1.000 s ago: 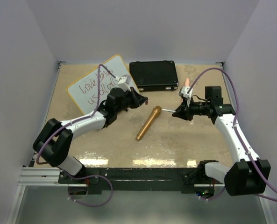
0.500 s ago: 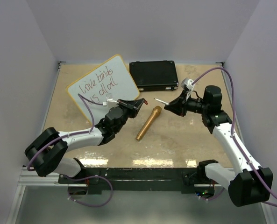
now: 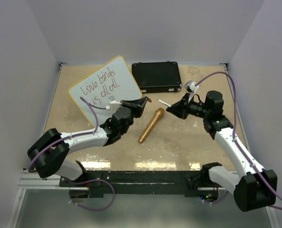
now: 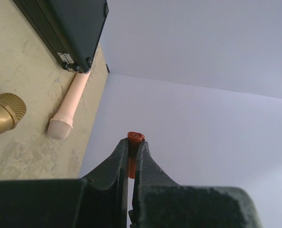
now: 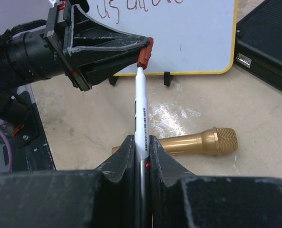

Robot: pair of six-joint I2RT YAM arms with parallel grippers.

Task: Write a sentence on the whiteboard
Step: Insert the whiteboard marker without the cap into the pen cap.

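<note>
Left gripper: fingers pressed together on a small red cap, which pokes out just past their tips.
Right gripper: clamped on the barrel of a white marker, which runs straight out ahead of it toward the left gripper.
Marker and cap: from the right wrist, the marker's far end lines up with the cap's mouth. From above, a sliver of gap seems to show between them, so I cannot tell whether they touch.
Whiteboard: beyond the left gripper and off to its left, raised on two small black feet. The near corner of its yellow frame lies just behind the left fingers.
Sentence: on the board's face, "love binds us all all" in two slanted lines, well apart from the marker's tip.
Gold microphone: lying on the table beneath the gap between the two grippers, with its mesh head at the end nearer them.
Black case: flat on the table ahead of both grippers, just beside the whiteboard's right corner.
Pink microphone: seen from the left wrist, lying on the table near the case's corner, ahead of the left fingers.
</note>
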